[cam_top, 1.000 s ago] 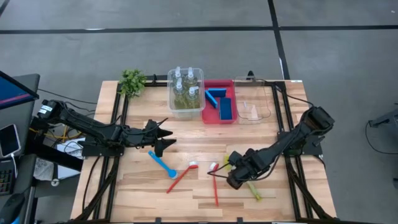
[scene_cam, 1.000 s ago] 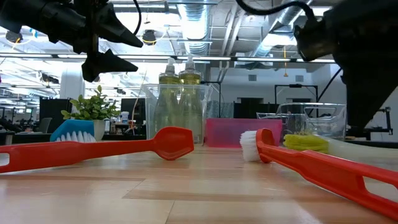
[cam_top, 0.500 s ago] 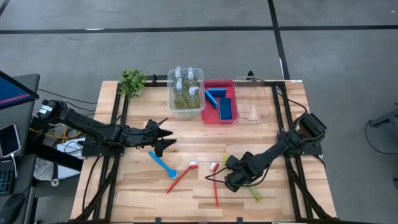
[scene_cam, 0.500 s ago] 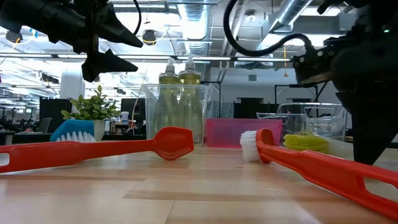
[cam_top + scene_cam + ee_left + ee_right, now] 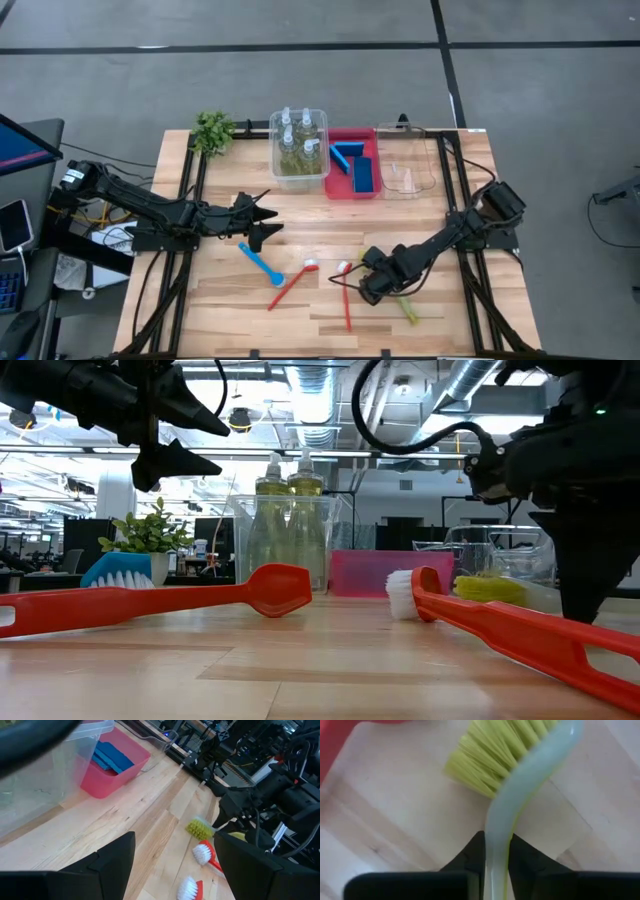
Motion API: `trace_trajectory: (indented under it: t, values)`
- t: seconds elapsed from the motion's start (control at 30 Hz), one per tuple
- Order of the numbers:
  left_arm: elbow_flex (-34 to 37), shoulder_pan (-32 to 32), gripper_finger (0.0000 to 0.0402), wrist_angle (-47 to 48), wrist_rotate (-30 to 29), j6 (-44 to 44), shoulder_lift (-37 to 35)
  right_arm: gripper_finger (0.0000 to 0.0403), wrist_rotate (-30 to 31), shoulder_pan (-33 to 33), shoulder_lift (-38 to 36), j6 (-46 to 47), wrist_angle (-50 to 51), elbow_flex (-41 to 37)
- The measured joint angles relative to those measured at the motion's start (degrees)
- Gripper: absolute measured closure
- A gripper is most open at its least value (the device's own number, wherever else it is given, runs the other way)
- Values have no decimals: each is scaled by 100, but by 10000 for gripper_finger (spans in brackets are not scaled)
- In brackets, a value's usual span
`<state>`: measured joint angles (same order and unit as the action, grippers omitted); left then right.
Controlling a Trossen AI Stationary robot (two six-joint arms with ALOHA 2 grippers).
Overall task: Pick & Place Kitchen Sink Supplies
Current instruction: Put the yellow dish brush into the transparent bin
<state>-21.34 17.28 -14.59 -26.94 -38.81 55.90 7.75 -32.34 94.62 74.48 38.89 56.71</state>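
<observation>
A yellow-green brush (image 5: 404, 298) lies flat on the table at the near right, its bristle head (image 5: 500, 750) toward the far side. My right gripper (image 5: 372, 285) is down over it and shut on its handle. Two red brushes (image 5: 292, 284) (image 5: 346, 296) and a blue brush (image 5: 260, 262) lie flat on the table's middle. My left gripper (image 5: 262, 222) hangs open and empty above the table, just beyond the blue brush. Bottles of yellow-green liquid stand in a clear bin (image 5: 298, 148), and blue sponges lie in a red bin (image 5: 352, 165). My right gripper pinches the yellow-green brush's pale handle (image 5: 497, 840) just behind the bristle head, one dark finger (image 5: 475, 852) on each side. The fingers come from above, pointing down, and lie across the handle. The brush lies on the table (image 5: 490, 590).
A second clear bin (image 5: 407, 165) stands at the far right next to the red bin. A small green plant (image 5: 212, 130) stands at the far left corner. One red brush's head (image 5: 343, 268) lies close to my right gripper. Bare wood lies along the near edge.
My right gripper has gone down and a little toward the table's near left, onto the yellow-green brush. The brush has stayed where it lay.
</observation>
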Motion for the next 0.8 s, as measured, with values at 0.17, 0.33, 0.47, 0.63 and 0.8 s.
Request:
trace_trajectory:
  t: [0.17,0.33,0.47,0.63,0.8]
  values:
    - [0,0,128,0,0,0,-1,359,19,-11,-465,47,-102,-3]
    - [0,-2,128,0,0,0,-2,359,252,-11,-963,63,-103,2]
    - [0,-1,128,0,0,-1,-2,354,836,-7,-1377,55,-148,2]
    - [0,-2,128,0,0,-42,-2,357,1802,42,-1941,-334,-190,91]
    - [0,-2,128,0,0,-42,-2,356,2685,251,-2481,-1164,-170,447]
